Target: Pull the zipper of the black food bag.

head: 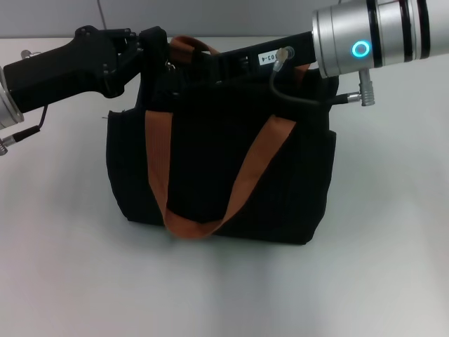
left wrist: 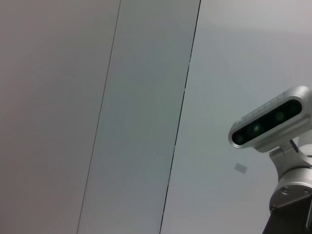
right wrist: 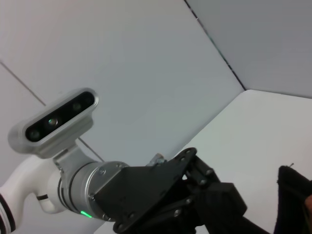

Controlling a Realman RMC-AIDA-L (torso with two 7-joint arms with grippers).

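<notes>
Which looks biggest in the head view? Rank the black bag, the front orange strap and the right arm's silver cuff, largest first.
1. black food bag, by far the largest.
2. front orange strap.
3. silver cuff; it sits nearer the camera, so its rank against the strap is unsure.

Head camera looks down at the black food bag (head: 217, 175) — wrist cameras face walls.

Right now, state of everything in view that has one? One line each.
black food bag: upright on the table, both arms at its top edge.
front strap handle: hanging down the front.
zipper: not visible.
left gripper: at the bag's top left corner.
right gripper: reaching across the bag's top, hidden.
</notes>
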